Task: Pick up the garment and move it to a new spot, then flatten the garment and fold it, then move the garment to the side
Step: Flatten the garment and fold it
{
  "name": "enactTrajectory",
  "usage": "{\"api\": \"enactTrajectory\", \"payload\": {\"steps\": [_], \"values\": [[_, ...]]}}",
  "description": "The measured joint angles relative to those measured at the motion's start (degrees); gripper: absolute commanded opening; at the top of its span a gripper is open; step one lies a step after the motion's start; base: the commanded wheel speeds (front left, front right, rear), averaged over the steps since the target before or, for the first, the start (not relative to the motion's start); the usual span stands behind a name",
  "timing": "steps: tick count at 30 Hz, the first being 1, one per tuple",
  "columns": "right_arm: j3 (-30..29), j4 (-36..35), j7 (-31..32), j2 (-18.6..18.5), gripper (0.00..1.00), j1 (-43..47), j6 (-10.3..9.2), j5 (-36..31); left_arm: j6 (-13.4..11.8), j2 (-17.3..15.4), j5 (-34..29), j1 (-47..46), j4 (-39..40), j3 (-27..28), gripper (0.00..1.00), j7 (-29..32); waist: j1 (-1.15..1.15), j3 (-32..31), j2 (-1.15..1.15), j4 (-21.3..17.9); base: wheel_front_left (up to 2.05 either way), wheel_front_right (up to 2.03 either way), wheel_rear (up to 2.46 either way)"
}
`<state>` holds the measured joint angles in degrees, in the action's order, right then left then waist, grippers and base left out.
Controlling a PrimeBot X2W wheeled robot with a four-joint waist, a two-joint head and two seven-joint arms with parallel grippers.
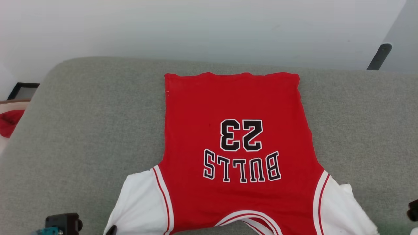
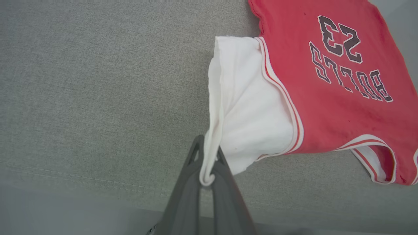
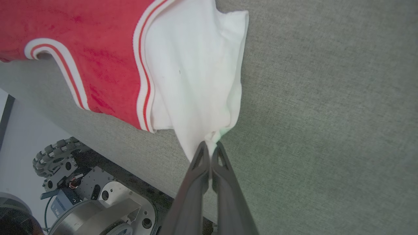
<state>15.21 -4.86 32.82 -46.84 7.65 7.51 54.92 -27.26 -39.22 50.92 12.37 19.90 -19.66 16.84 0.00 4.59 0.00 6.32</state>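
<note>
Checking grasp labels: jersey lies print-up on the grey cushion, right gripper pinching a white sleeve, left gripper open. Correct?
No: the left gripper is shut on the garment, pinching its other white sleeve, as the left wrist view shows. The rest stands.

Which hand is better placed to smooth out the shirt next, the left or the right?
Probably the right. The right hand is shut on the more rumpled white sleeve of the shirt, so one outward pull across the grey cushion could flatten it. The left hand pinches the smoother sleeve.
</note>
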Motion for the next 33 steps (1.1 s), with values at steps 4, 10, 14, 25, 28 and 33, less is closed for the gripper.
{"api": "enactTrajectory", "payload": {"steps": [4,10,14,25,28,33], "values": [[-2.83,-2.85,3.74,3.33,0.0,1.98,0.0,-2.36,-0.15,0.38,-0.63,-0.34,-0.87,-0.01,0.0,-0.85,0.0,0.7,0.0,-0.25,0.0,0.0,0.0],[-5.95,-6.72,8.21,6.66,0.33,2.76,0.0,-5.7,0.51,1.54,-0.81,-1.87,-2.5,-0.41,0.0,-1.85,0.0,1.93,0.0,-0.57,0.0,0.0,0.0],[-8.02,-9.03,11.2,7.68,1.0,2.6,0.0,-7.39,0.75,2.13,-1.11,-2.6,-3.34,-0.67,0.0,-2.59,0.0,2.88,0.0,-0.79,0.0,0.0,0.0],[-14.05,-17.48,15.22,10.09,1.0,-7.72,-0.01,-13.58,2.0,4.08,-2.57,-5.57,-4.55,-1.9,0.0,-4.99,0.0,5.56,0.0,-0.38,0.0,0.0,0.0],[-12.93,-15.11,13.99,10.8,1.0,-15.52,0.0,-15.53,2.52,4.74,-2.99,-6.93,-5.05,-2.41,0.0,-5.36,0.0,6.49,0.0,0.12,0.0,0.0,0.0],[-9.01,-3.86,11.77,12.85,1.0,-31.04,-0.01,-17.79,4.02,6.09,-4.0,-10.27,-5.94,-4.33,0.0,-5.48,0.0,8.12,0.0,1.82,0.0,0.0,0.0]]}}
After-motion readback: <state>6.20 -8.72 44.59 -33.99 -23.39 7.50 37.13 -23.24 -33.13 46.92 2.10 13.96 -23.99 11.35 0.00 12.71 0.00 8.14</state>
